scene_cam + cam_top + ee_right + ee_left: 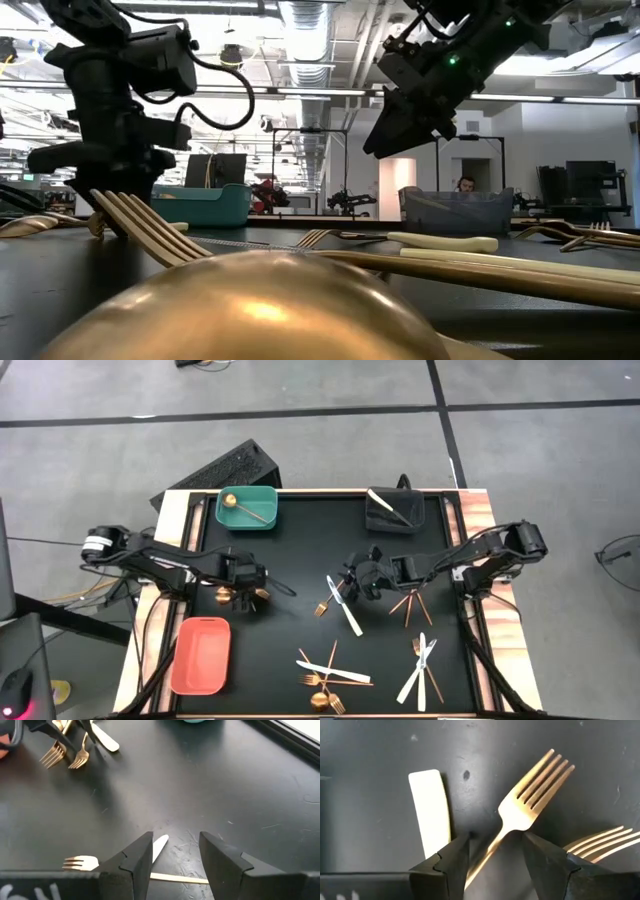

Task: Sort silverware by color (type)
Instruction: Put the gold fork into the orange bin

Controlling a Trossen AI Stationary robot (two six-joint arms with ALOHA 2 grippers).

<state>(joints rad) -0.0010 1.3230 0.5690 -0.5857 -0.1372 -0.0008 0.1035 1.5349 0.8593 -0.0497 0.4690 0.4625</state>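
Left pincer [496, 865] fingers apart, straddling shiny gold metal fork [530, 795] handle on black desk [290, 560], beside flat white knife [430, 810]. Fork looks light, stiff, slippery; grip mid-handle. Right pincer [176, 862] fingers apart over another white knife [159, 845].

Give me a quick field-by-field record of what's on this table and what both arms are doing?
surface: black mat
teal bin: holds a gold spoon
dark bin: holds a cream knife
salmon bin: looks empty
left gripper: open, straddling a gold fork
right gripper: open, above a white knife
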